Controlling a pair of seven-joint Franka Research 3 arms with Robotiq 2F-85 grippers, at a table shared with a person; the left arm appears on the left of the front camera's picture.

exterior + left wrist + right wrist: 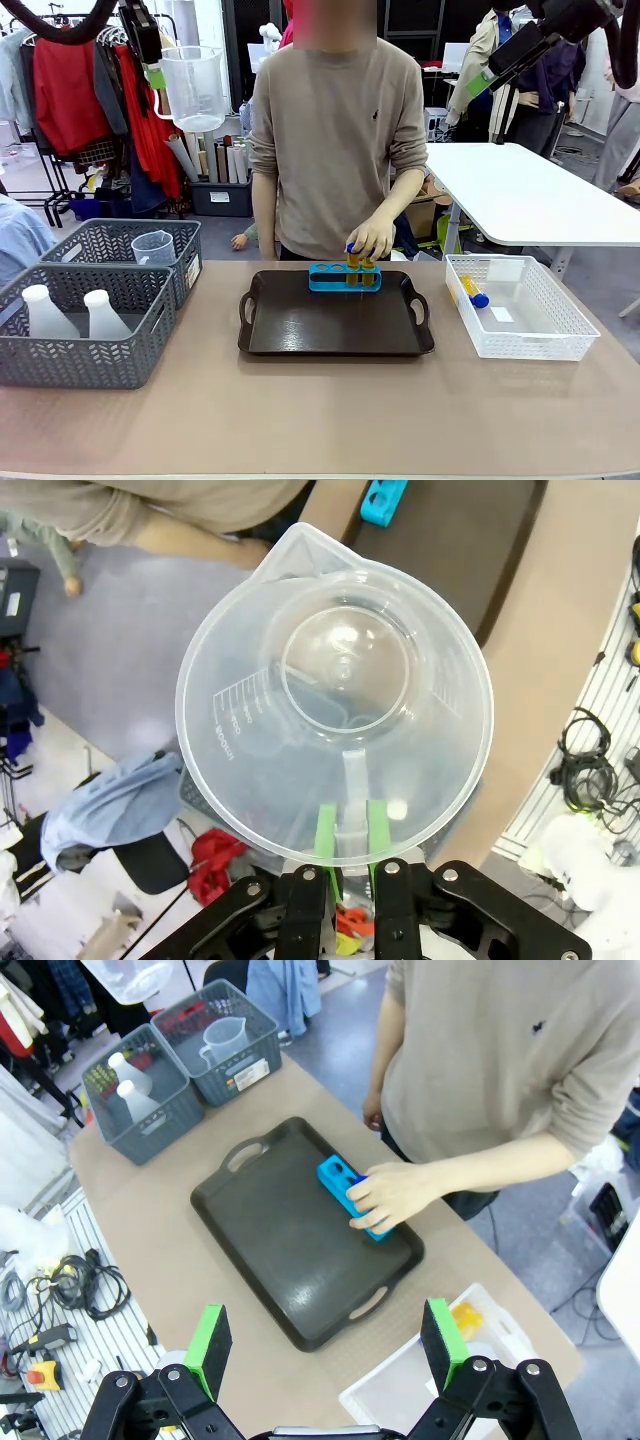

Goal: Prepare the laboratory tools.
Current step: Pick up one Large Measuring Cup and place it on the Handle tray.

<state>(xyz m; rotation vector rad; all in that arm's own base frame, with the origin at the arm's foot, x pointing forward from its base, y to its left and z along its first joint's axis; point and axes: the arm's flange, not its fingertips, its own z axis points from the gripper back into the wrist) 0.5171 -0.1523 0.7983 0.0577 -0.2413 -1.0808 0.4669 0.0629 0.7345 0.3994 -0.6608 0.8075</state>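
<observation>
Plastic gleamed high at the left of the front view, where the left gripper (155,75) held a clear beaker (195,88) upright by its handle, well above the tan table (300,420). The right gripper (478,83) hung high on the other side. Below, a person's hand (372,238) rested on the blue rack (344,277), which stood at the far edge of a dark, glossy tray (335,335) with cut-out handles; yellow tubes (353,260) with blue caps stood in it. A white mesh basket (520,345) to the right held one loose tube (472,291). Of two grey lattice baskets at the left, the near one (80,365) held two milky conical flasks (45,312) and the far one (115,240) a second beaker (153,248). From the left wrist I looked straight down into the round, see-through beaker (335,695), with its printed scale and pointed spout; the green pads (326,830) were pressed together on its thin handle. From the right wrist, that gripper (325,1332) had its fingers spread wide with nothing between them, over the tray's near end, while the hand (385,1198) covered one end of the blocky rack (335,1175).
</observation>
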